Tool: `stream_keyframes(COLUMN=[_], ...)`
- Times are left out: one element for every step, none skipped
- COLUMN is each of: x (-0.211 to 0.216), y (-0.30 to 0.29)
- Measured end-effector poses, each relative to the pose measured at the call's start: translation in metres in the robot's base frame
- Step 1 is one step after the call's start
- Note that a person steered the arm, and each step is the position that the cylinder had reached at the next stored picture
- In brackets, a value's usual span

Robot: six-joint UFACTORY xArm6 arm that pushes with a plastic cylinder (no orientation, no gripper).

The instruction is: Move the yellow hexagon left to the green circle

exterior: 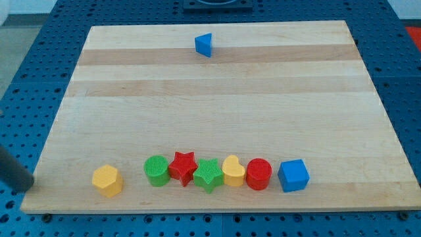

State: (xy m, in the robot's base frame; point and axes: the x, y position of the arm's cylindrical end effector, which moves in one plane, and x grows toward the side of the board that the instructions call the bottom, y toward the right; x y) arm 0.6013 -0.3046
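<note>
The yellow hexagon lies near the board's bottom edge at the view's lower left. The green circle lies a short way to its right, with a small gap between them. The green circle is the left end of a row of blocks. My dark rod comes in from the view's left edge, and my tip sits just off the board's left edge. The tip is well to the left of the yellow hexagon and touches no block.
Right of the green circle, the row runs on as a red star, a green star, a yellow heart, a red circle and a blue cube. A blue triangle lies near the wooden board's top edge.
</note>
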Motion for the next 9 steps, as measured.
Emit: stream_keyframes(x=[0.016, 0.017, 0.017, 0.011, 0.003, 0.001, 0.001, -0.001, -0.05], y=[0.01, 0.039, 0.071, 0.094, 0.118, 0.141, 0.14, 0.097, 0.065])
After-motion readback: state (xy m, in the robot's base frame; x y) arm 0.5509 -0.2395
